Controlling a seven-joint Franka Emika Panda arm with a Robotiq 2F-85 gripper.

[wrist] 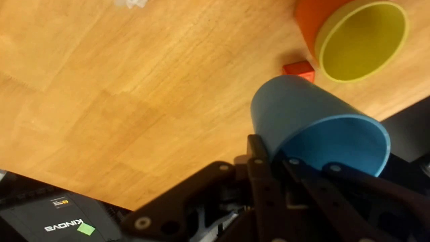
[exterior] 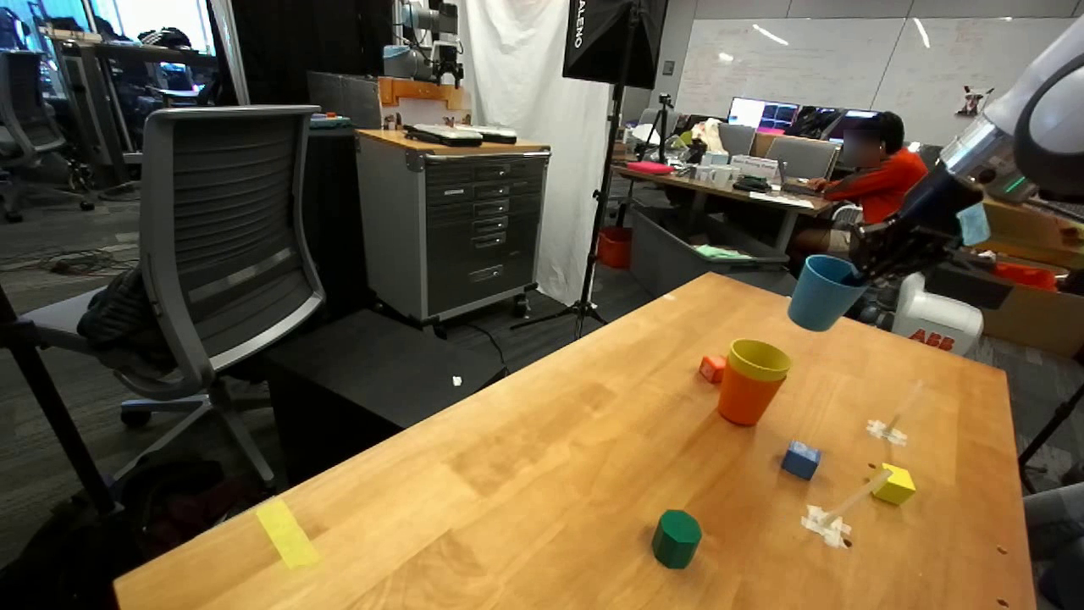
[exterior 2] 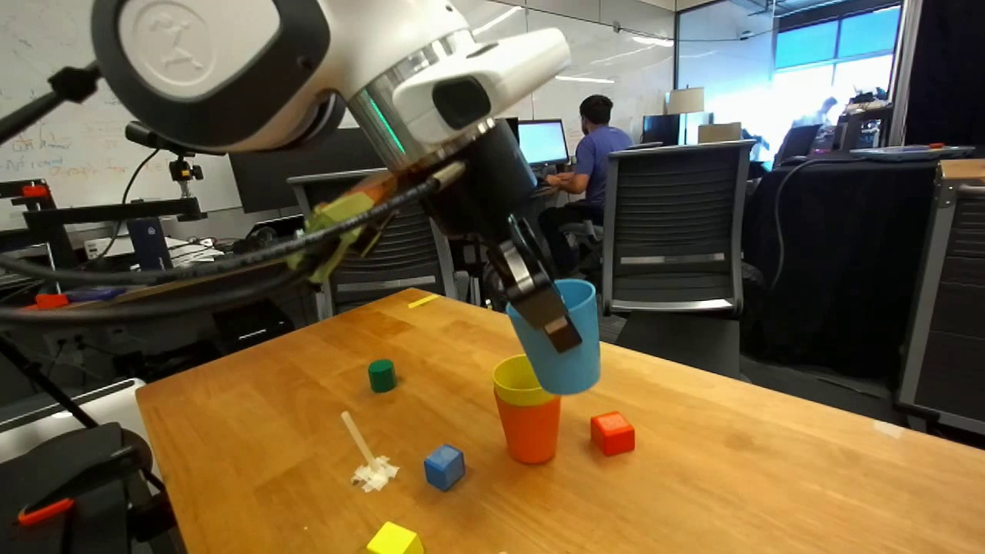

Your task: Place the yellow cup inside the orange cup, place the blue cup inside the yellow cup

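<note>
The yellow cup (exterior: 760, 362) sits inside the orange cup (exterior: 749, 400), upright on the table; this stack shows in both exterior views, with the yellow rim (exterior 2: 523, 392) on top. In the wrist view the yellow cup (wrist: 364, 43) shows its empty inside. My gripper (exterior: 860, 273) is shut on the wall of the blue cup (exterior: 818, 298), one finger inside and one outside, near the rim. The blue cup (exterior 2: 575, 373) is held in the air, tilted, above table height and beside the stack. In the wrist view the gripper (wrist: 268, 153) hides part of the blue cup (wrist: 299, 104).
A red cube (exterior 2: 613, 433) lies close beside the stack. A blue cube (exterior: 800, 459), a yellow block (exterior: 898, 485) and a green block (exterior: 677, 539) stand on the table (exterior: 508, 474). Thin pegs with white tape (exterior: 826, 524) stick up near the yellow block.
</note>
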